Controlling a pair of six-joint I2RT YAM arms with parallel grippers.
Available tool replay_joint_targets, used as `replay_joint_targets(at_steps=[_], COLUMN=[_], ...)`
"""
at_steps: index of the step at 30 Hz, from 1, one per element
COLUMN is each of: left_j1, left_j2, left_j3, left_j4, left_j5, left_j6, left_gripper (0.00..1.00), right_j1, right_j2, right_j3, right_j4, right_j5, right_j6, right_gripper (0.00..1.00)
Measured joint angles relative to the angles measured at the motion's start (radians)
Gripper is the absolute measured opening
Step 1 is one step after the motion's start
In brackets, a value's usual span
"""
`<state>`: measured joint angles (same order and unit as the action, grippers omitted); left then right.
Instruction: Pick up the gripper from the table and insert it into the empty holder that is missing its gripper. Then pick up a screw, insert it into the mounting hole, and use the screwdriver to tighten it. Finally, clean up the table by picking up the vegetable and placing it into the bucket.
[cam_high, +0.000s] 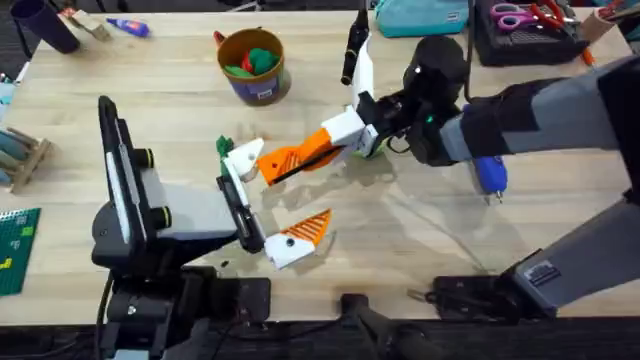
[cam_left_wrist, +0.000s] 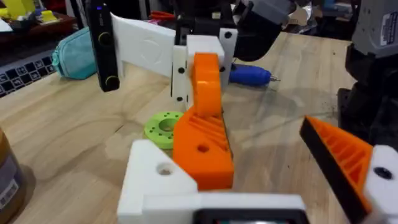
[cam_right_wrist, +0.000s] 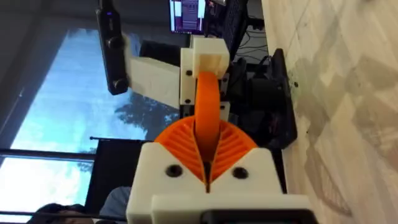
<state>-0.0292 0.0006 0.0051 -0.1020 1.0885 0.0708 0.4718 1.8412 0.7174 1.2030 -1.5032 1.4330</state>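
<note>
The right pincer (cam_high: 335, 140) reaches across the worktop (cam_high: 420, 240), clenched on nothing, and meets the holder (cam_high: 243, 157) of the released left pincer (cam_high: 262, 205); bare wood lies nearby.

Right gripper (cam_high: 335, 140): jaws closed on nothing; their orange tip meets the white holder (cam_high: 243, 156) on the left gripper (cam_high: 262, 205). Bucket (cam_high: 252, 66) with vegetable (cam_high: 257, 60) beyond the jaws; screwdriver (cam_high: 489, 175) behind them.
</note>
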Motion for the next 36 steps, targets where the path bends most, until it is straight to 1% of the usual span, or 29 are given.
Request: replay_joint_targets(at_steps=[22, 30, 36], left_j1=[0.000, 0.000, 0.000], left_j2=[0.000, 0.000, 0.000], left_j3=[0.000, 0.000, 0.000], left_j4=[0.000, 0.000, 0.000], left_j5=[0.000, 0.000, 0.000], left_j6=[0.000, 0.000, 0.000], left_gripper=[0.986, 0.985, 0.986], right_j1=[0.013, 0.049, 0.052], right_j2=[0.000, 0.000, 0.000], right_j3=[0.000, 0.000, 0.007], right_j4=[0.000, 0.000, -0.004], right_j5=[0.065, 0.069, 0.069], right_j6=[0.000, -0.001, -0.001], right_gripper=[0.008, 0.008, 0.008])
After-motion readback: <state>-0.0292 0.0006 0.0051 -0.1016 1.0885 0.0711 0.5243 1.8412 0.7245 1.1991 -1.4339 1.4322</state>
